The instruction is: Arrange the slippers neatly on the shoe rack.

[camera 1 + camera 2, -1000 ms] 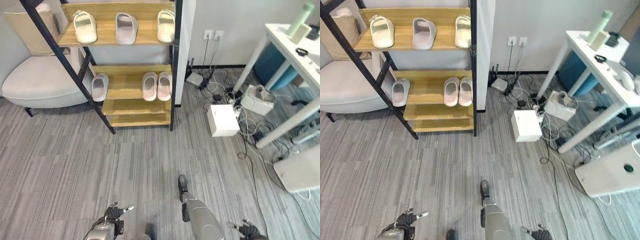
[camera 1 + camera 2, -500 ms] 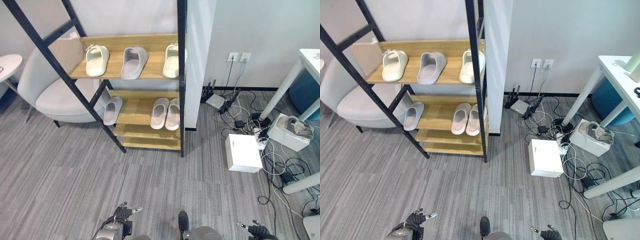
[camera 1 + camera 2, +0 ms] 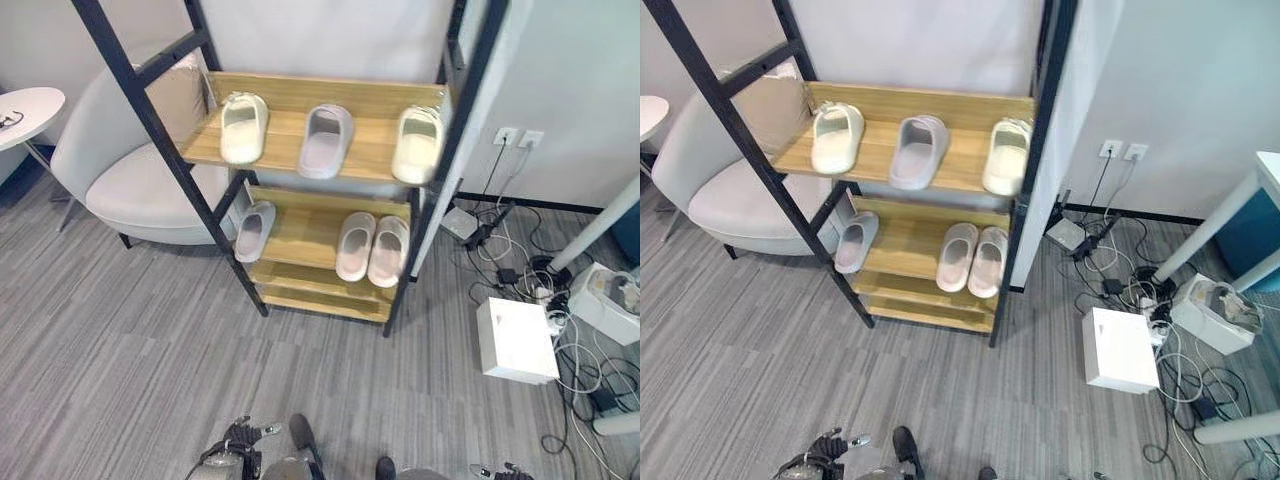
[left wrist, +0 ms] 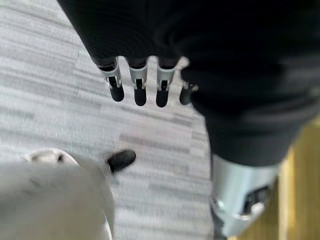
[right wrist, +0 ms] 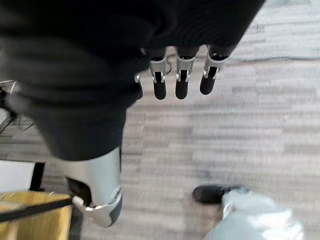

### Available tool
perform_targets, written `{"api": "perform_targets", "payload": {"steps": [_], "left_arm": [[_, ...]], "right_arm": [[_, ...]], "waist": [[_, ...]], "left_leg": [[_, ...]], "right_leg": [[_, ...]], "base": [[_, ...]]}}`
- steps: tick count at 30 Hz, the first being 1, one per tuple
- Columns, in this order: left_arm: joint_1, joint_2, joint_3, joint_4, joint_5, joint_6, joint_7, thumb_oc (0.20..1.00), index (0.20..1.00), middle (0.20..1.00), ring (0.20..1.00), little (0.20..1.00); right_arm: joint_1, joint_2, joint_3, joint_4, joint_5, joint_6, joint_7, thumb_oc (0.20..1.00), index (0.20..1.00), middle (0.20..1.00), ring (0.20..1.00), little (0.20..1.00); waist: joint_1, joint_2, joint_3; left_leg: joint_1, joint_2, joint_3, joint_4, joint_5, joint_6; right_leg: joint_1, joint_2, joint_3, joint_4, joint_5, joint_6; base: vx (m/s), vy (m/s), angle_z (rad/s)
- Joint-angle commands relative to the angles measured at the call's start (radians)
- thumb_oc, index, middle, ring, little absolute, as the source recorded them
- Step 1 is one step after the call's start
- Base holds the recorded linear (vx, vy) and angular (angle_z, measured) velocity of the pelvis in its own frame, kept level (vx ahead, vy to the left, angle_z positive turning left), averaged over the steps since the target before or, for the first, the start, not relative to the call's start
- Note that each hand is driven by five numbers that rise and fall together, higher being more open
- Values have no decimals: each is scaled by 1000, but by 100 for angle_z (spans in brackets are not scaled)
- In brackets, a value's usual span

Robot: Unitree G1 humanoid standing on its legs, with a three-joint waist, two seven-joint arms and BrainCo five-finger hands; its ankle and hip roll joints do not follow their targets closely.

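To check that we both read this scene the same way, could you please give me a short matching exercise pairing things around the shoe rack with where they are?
Things:
1. grey slipper
2. pink pair of slippers
3. armchair
4. white box

Places:
A. on the floor among cables
B. middle of the top shelf
C. beside the rack, on the robot's left
D. right part of the lower shelf

Pairs: 1-B, 2-D, 3-C, 4-A

No text, label, number or sign can be read on the slippers (image 3: 325,139), the shoe rack (image 3: 300,160), the white box (image 3: 516,340) on the right, or the wall sockets (image 3: 517,137)
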Motion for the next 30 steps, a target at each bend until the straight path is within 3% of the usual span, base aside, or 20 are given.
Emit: {"api": "perform_targets", "payload": {"steps": [1, 3, 5, 6, 7, 10, 15, 19, 22, 24, 26, 28, 30], "left_arm": [[-23, 55, -16, -22, 33, -17, 3, 1000, 1000, 1000, 1000, 1000], [-25, 62, -13, -31, 33, -14, 3, 1000, 1000, 1000, 1000, 1000], [-32, 65, -20, -37, 32, -15, 0, 1000, 1000, 1000, 1000, 1000], [-33, 64, -20, -37, 32, -15, 0, 1000, 1000, 1000, 1000, 1000], [-44, 67, -20, -34, 34, -17, -2, 1000, 1000, 1000, 1000, 1000], [-57, 66, -28, -29, 45, -12, -5, 1000, 1000, 1000, 1000, 1000], [-64, 58, -28, -32, 58, -11, -7, 1000, 1000, 1000, 1000, 1000], [-63, 41, -48, -14, 82, -18, -21, 1000, 1000, 1000, 1000, 1000], [-61, 37, -50, -22, 77, -17, -26, 1000, 1000, 1000, 1000, 1000], [-61, 35, -51, -38, 58, -16, -26, 1000, 1000, 1000, 1000, 1000], [-59, 37, -50, -59, 32, -19, -14, 1000, 1000, 1000, 1000, 1000], [-54, 37, -46, -58, 26, -19, -11, 1000, 1000, 1000, 1000, 1000], [-43, 39, -36, -55, 19, -17, -2, 1000, 1000, 1000, 1000, 1000]], "right_arm": [[-55, -2, -3, -12, -14, -8, -1, 1000, 1000, 1000, 1000, 1000], [-65, 5, 7, -17, -18, -8, 0, 1000, 1000, 1000, 1000, 1000], [-74, 12, 15, -17, -17, -9, 1, 1000, 1000, 1000, 1000, 1000], [-74, 11, 15, -17, -17, -9, 1, 1000, 1000, 1000, 1000, 1000], [-75, 13, 15, -15, -14, -10, 1, 1000, 1000, 1000, 1000, 1000], [-74, 14, 12, -17, -5, -13, -9, 1000, 1000, 1000, 1000, 1000], [-49, 11, 2, -34, -8, -13, -18, 1000, 1000, 1000, 1000, 1000], [-25, 6, -15, -20, 17, -22, -11, 1000, 1000, 1000, 1000, 1000], [-22, -2, -19, -6, 24, -23, -11, 1000, 1000, 1000, 1000, 1000], [-26, -11, -19, -3, 32, -26, -9, 1000, 1000, 1000, 1000, 1000], [-36, -26, -1, -15, 18, -18, -13, 1000, 1000, 1000, 1000, 1000], [-38, -26, 3, -17, 13, -15, -11, 1000, 1000, 1000, 1000, 1000], [-43, -26, 9, -21, 10, -12, -10, 1000, 1000, 1000, 1000, 1000]], "waist": [[20, -31, 0], [20, -28, 12], [3, -16, 28], [4, -14, 26], [-14, 4, 46], [-47, 9, 73], [-73, -6, 79], [-98, -7, 62], [-98, -13, 48], [-83, -28, 52], [-45, -43, 69], [-36, -46, 67], [-20, -48, 58]], "left_leg": [[18, 18, 8, 0, -33, -90], [43, 10, 25, 0, -58, -78], [74, 4, 13, 0, -81, -76], [70, 8, 14, 0, -79, -77], [97, 8, 2, 0, -92, -82], [143, 3, -13, 0, -111, -88], [208, -18, -18, 0, -150, -96], [273, -23, -29, 3, -180, -95], [263, -3, -19, 119, -203, -112], [198, 35, -38, 329, -166, -138], [109, 29, -117, 437, -131, -137], [89, 38, -120, 415, -134, -128], [73, 65, -126, 306, -135, -124]], "right_leg": [[22, -46, 64, 150, -26, 92], [-27, -44, 51, 241, 13, 105], [-105, 7, 78, 290, 14, 94], [-108, 11, 79, 288, 18, 92], [-176, 38, 62, 275, 3, 76], [-245, 64, 21, 206, 21, 58], [-289, 63, -72, 76, 102, 67], [-247, 76, -34, 61, 97, 50], [-200, 79, -25, 42, 87, 30], [-154, 80, -13, 26, 78, 3], [-116, 74, 12, 10, 67, -22], [-106, 65, 18, 4, 66, -18], [-90, 47, 30, -2, 56, -3]], "base": [[234, 274, 3], [126, 171, 0], [97, 119, -4], [142, 110, 9], [159, 82, 18], [184, 35, 29], [179, -40, 11], [211, -83, 4], [125, -96, 5], [139, -176, -6], [132, -96, -24], [96, -3, -69], [157, 63, -36]]}}
